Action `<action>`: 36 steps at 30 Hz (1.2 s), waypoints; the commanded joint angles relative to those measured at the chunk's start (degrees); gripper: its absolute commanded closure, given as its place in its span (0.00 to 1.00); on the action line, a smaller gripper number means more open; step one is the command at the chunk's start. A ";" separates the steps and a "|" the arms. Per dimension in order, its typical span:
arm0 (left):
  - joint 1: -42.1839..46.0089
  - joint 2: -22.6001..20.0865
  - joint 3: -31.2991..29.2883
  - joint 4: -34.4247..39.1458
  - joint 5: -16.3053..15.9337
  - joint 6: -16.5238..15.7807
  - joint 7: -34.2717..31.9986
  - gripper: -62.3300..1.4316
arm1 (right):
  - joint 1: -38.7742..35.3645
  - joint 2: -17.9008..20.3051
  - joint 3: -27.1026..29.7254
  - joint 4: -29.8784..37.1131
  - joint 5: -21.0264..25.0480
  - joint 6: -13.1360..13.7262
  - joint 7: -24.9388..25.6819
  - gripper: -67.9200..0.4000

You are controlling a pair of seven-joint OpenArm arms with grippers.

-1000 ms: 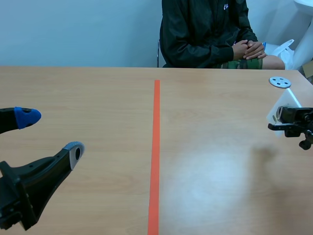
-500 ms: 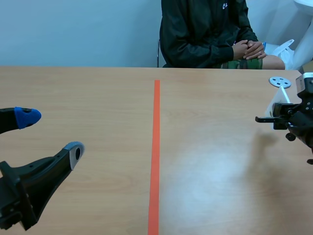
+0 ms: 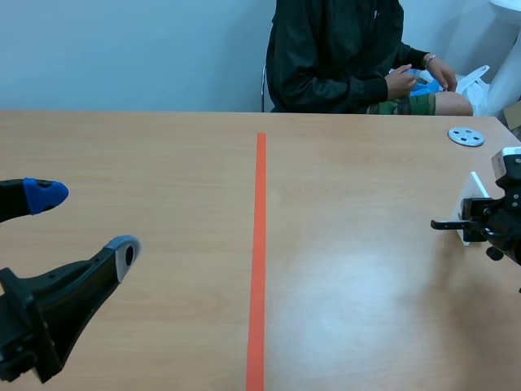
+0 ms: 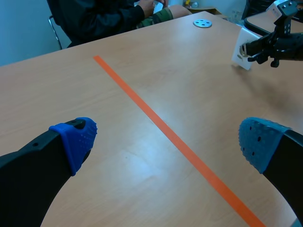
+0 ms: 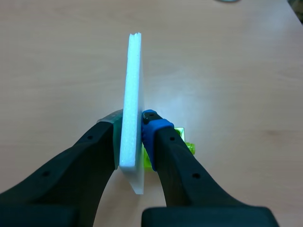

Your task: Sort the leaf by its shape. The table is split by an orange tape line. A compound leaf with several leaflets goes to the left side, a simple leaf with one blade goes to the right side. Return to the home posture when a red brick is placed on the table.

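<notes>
Left pincer [image 4: 168, 142]: spread wide with nothing between the blue dotted pads, low over the wooden table [image 3: 163, 163] on the left side of the orange tape line [image 3: 259, 244].
Right pincer [image 5: 131, 125]: pinching a thin white foam board [image 5: 133, 85] edge-on, one pad on each face.
White foam board: upright in the right pincer, well right of the tape line, near the table's right edge; whether its lower edge touches the table cannot be told.
Bright green piece [image 5: 187, 147]: showing past the blue-padded finger, on that side of the board; its shape is hidden, so leaf type cannot be told.
Grey round disc with holes [image 3: 466, 136]: flat on the table, beyond the board.
Person in a dark jacket [image 3: 334, 49]: seated across the table, hands in the lap.
</notes>
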 commanded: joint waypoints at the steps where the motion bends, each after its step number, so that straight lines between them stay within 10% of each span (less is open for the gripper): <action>1: -0.22 0.26 0.24 0.70 -0.35 -0.07 -0.87 0.00 | 0.98 1.27 0.66 0.94 0.24 -0.04 0.87 0.90; 20: -0.22 0.28 0.24 0.70 -0.35 -0.07 -0.85 0.00 | -0.74 3.34 0.68 4.63 5.84 0.42 0.24 0.39; 36: -0.22 0.26 0.24 0.70 -0.35 -0.07 -0.87 0.00 | -19.15 9.51 0.87 35.36 17.73 6.91 -8.66 0.00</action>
